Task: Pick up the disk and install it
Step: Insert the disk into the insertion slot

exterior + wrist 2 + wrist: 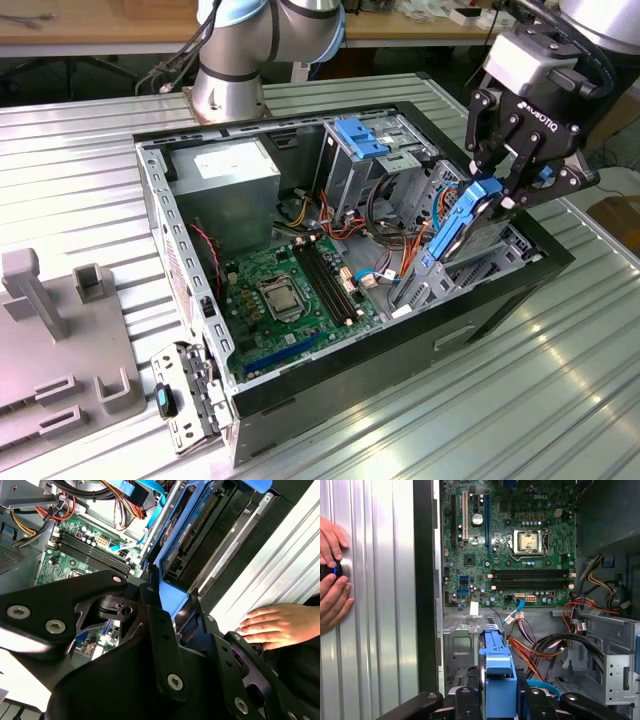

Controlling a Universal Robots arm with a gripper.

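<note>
Currently the hand (503,190) clamps the disk (460,228) on edge, tilted just above the drive bay (497,250) of the computer case (330,385), where a skewed descent would likely jam its blue carrier or snag adjacent cables (400,250).

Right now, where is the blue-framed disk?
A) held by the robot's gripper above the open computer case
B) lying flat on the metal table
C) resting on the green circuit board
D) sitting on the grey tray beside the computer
A: in the exterior view the gripper is shut on the disk and holds it tilted on edge over the open computer case, toward the exterior view's right end of it.
</note>
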